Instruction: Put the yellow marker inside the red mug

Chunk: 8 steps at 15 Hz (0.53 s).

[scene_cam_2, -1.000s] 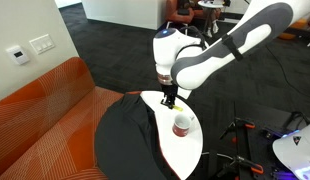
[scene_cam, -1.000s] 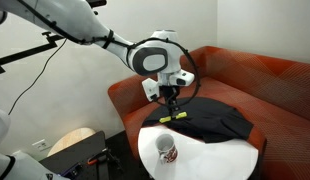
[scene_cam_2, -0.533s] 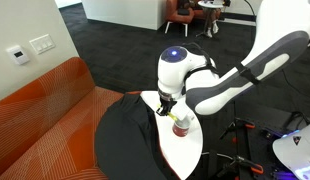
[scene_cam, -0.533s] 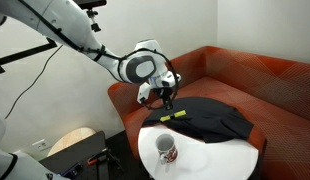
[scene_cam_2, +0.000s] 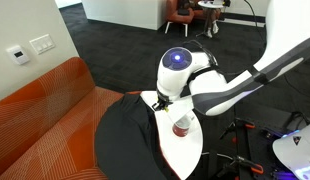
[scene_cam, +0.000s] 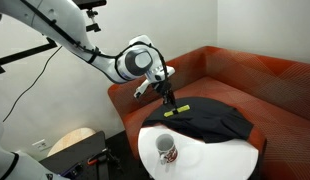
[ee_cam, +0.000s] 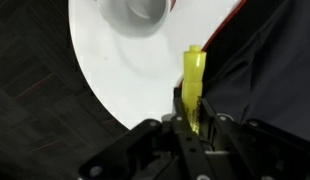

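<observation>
The yellow marker is a thin yellow-green stick and sits between my gripper's jaws in the wrist view. The jaws are shut on its lower part. The marker points out over the edge between the white round table and the black cloth. In an exterior view the gripper holds the marker well above the cloth. The red mug, white with a red print, stands upright on the table near its front edge. It also shows in an exterior view and, cut off, in the wrist view.
The white round table is half covered by the black cloth. An orange sofa wraps behind it and shows in both exterior views. A wooden stool and dark floor lie beside the table. My arm and the gripper show in both exterior views.
The arm has moved only a little over the second. The wrist has turned, and the marker still sits about as high over the cloth. The mug has not moved.
</observation>
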Available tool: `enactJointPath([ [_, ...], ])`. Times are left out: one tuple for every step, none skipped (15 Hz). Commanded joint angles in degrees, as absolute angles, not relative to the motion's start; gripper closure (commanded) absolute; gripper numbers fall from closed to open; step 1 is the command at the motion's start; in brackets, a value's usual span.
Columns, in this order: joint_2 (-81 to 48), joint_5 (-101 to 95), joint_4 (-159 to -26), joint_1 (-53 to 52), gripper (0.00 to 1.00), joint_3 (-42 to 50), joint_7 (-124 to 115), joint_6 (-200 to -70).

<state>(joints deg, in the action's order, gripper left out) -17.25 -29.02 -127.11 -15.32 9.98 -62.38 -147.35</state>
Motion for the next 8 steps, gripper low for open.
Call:
enactJointPath([
  [-16.9,-31.2,-126.9,-14.3,0.8,8.7,-65.6,-147.0],
  [-16.7,-32.2,-126.9,-14.5,0.8,8.5,-67.4,-147.0],
  [-16.6,-32.6,-126.9,-14.6,0.8,8.5,-68.2,-147.0],
  [-16.6,-32.6,-126.9,-14.6,0.8,8.5,-68.2,-147.0],
  [-16.6,-32.6,-126.9,-14.6,0.8,8.5,-68.2,-147.0],
  [-16.6,-32.6,-126.9,-14.6,0.95,8.5,-68.2,-147.0],
  [-16.8,-33.4,-126.8,-15.3,0.95,8.8,-71.4,-147.5],
  [-17.0,-35.1,-126.7,-16.5,0.95,9.5,-76.1,-147.9],
])
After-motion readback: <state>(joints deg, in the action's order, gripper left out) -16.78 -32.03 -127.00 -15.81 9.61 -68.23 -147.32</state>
